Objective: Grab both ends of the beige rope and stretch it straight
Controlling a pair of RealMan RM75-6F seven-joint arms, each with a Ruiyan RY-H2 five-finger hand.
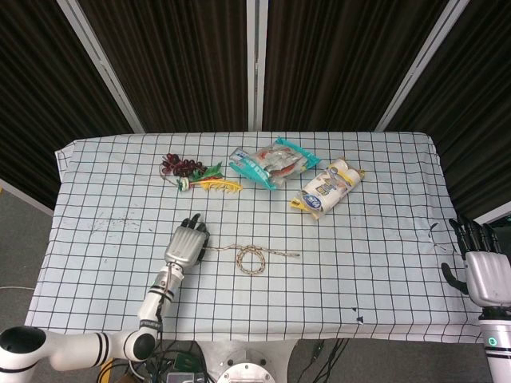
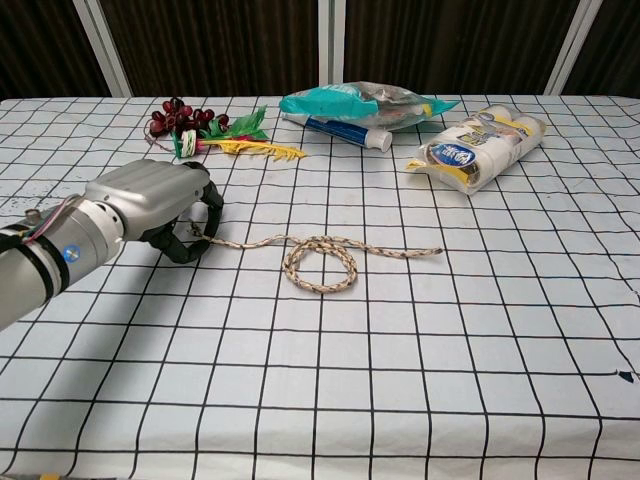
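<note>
A table (image 1: 383,239) fills the middle of the room. A white cloth (image 1: 104,263) with thin black lines in a square pattern covers it. The cloth hangs a little over the edges, and it has a few small dark marks near the right edge and the front right corner. Behind the far edge hang dark brown curtains (image 1: 184,56) with many folds. Pale, shiny bars (image 1: 251,64) stand between the curtains, some straight up and some leaning. The floor (image 1: 20,239) beside the left edge is plain grey. The light is soft and even.
</note>
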